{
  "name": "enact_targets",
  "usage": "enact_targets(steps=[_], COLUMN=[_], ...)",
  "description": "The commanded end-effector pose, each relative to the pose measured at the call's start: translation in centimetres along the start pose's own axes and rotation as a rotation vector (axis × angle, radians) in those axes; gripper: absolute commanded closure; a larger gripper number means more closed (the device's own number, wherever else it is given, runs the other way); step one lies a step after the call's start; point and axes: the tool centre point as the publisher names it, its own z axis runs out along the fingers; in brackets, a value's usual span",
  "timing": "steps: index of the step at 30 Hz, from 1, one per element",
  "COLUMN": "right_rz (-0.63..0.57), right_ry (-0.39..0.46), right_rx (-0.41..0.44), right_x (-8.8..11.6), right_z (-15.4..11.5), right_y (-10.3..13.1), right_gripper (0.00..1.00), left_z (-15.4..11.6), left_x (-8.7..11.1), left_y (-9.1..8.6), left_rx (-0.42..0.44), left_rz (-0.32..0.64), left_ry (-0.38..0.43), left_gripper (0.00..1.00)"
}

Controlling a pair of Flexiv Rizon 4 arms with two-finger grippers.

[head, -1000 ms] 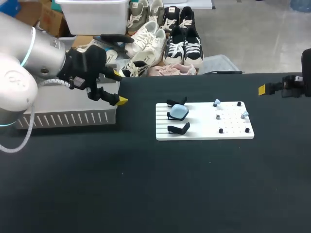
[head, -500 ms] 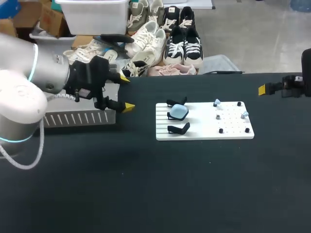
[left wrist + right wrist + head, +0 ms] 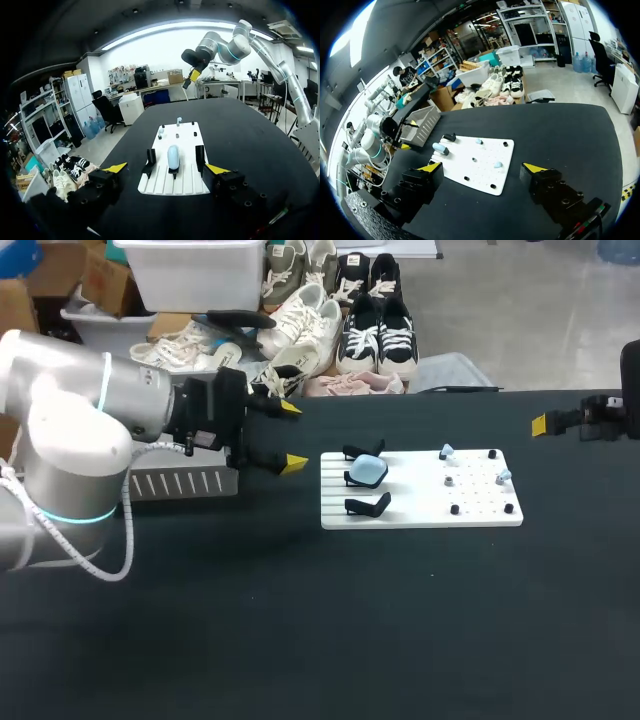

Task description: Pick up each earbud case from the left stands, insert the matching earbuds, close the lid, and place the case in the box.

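Note:
A pale blue earbud case (image 3: 368, 472) sits on the middle of three black stands at the left end of a white board (image 3: 420, 508). Two pale blue earbuds (image 3: 446, 452) (image 3: 503, 476) rest among black pegs at the board's right end. My left gripper (image 3: 292, 437) hangs open just left of the board, facing the stands. In the left wrist view the case (image 3: 172, 156) lies straight ahead of the open gripper (image 3: 166, 168). My right gripper (image 3: 545, 424) stands open at the table's far right, well away from the board (image 3: 480, 172), the case (image 3: 440, 148) and the earbuds (image 3: 497, 164).
A grey slotted box (image 3: 180, 483) stands at the table's left, partly hidden behind my left arm; it also shows in the right wrist view (image 3: 422, 122). Bare black tabletop (image 3: 350, 620) spreads in front of the board.
My left arm has swung to the right, away from the grey box and toward the board's stands, with its gripper still open. The right arm has not moved.

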Motion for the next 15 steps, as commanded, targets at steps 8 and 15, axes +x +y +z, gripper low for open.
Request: enact_targets(steps=[8, 15], right_rz=[-0.001, -0.001], right_ry=[0.001, 0.001], right_rx=[-0.003, -0.003], right_x=[0.0, 0.0], right_z=[0.0, 0.0], right_y=[-0.1, -0.1], right_gripper=[0.0, 0.0], left_z=[3.3, 4.9], left_x=[0.1, 0.4], left_y=[-0.3, -0.6], left_rx=[0.012, 0.043], left_rz=[-0.026, -0.024], left_ry=[-0.011, -0.029], left_gripper=[0.0, 0.0])
